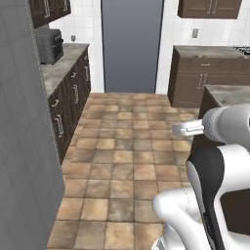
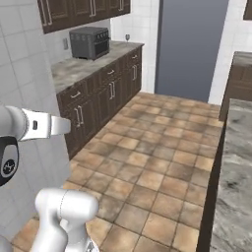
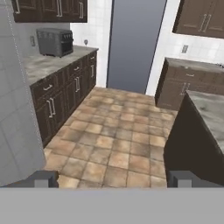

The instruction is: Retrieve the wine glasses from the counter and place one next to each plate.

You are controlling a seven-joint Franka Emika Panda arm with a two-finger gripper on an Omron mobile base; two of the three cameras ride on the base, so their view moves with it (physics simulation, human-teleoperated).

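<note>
The worktop [image 2: 78, 69] is grey-brown marbled stone over dark brown cabinets [image 2: 106, 93]. White tiles [image 1: 66, 27] back it. The floor [image 1: 122, 161] is tan and brown mottled tiles. A dark grey oven [image 2: 89, 42] sits there; the door [image 1: 132, 44] is plain blue-grey.

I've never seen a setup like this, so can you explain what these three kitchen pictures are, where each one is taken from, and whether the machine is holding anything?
This is a rendered kitchen with a white robot arm on a base that drives. Two pictures come from cameras on the base, behind the arm to its left and right. The third looks out from the hand, with the two dark tips of its open gripper at the bottom, holding nothing. Along the left runs a grey-brown marbled stone counter over dark cabinets. On it stand a dark grey toaster oven and, at the far end, a small clear stemmed wine glass. The floor is brown tile.
</note>
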